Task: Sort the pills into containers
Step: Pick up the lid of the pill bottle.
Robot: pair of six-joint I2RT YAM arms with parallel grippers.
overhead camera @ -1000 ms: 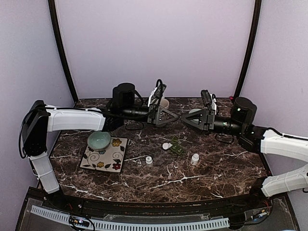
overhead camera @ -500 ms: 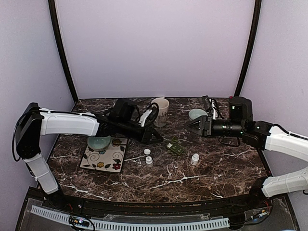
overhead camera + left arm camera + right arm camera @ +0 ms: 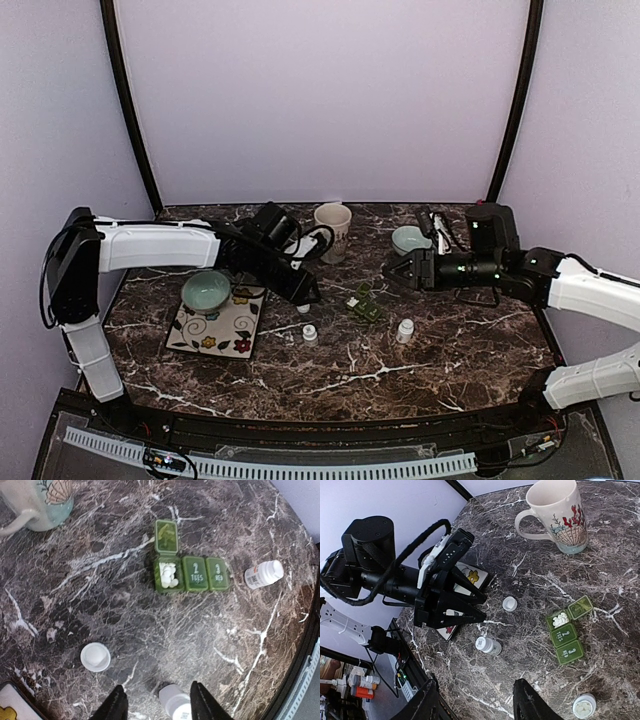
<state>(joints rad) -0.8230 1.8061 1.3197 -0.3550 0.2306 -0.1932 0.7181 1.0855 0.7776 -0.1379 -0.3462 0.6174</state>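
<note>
Counter [image 3: 450, 360]: dark marble with white veins.

Box [image 3: 193, 575]: green strip of three, flat on the counter about midway between the left and right edges and a little toward the far edge. One end cell is open, its lid [image 3: 166, 535] folded back flat and white pills [image 3: 168, 575] inside. The other two cells are shut, marked 2 TUES and 3 WED.

Left gripper [image 3: 158, 705]: fingers spread and holding nothing, low over the counter on the left side of the box. The white top of the near bottle [image 3: 176, 703] shows between the fingers, with a gap on one side only. Loose cap [image 3: 95, 657] lies just beside, toward the left edge.

Right gripper [image 3: 477, 702]: fingers apart, empty, raised off the counter on the right side of the box and pointing toward the left arm.

Open bottle [image 3: 583, 706]: upright, white pills visible in its mouth, nearer the near edge than the box and to its right.

Mug [image 3: 333, 228]: by the far edge, about mid-width. Far bowl [image 3: 408, 238] to its right.

Plate [image 3: 225, 328]: flowered, toward the left edge. Teal bowl [image 3: 205, 290] at its far corner.
</note>
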